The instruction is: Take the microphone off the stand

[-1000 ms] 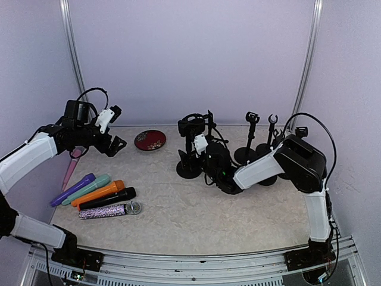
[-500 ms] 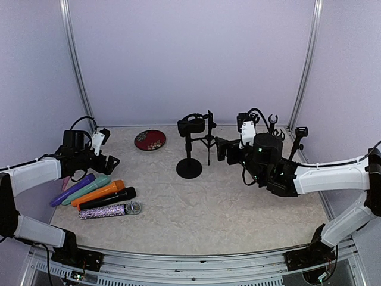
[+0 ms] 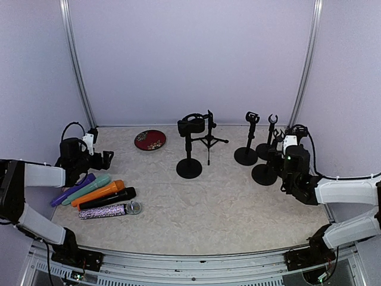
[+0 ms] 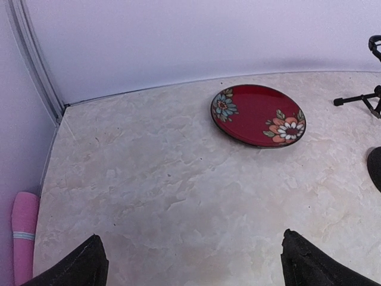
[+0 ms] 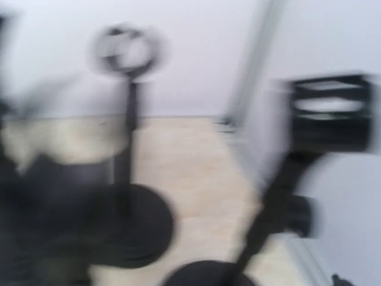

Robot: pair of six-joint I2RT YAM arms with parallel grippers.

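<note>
Several microphones (image 3: 98,193) lie side by side on the table at the left: purple, teal, orange, black and glittery. A pink microphone (image 4: 25,229) lies by the left wall. A black stand (image 3: 189,167) is in the middle with a bulky black clip (image 3: 191,125) on top; I cannot tell whether anything sits in it. My left gripper (image 3: 106,158) hangs low at the far left, just behind the microphones. It is wide open over bare table (image 4: 190,265). My right gripper (image 3: 276,156) is pulled back at the right among other stands. Its view is blurred, and nothing shows between its jaws.
A red flowered plate (image 3: 150,140) (image 4: 256,113) lies at the back left. A small tripod (image 3: 209,139) is behind the middle stand. More black stands (image 3: 246,155) with empty clips cluster at the right. Two of them (image 5: 128,179) are close in front of the right wrist camera.
The right arm has swung away from the middle stand and drawn back to the right. The left arm has dropped and drawn back to the far left. Both grippers remain open.
</note>
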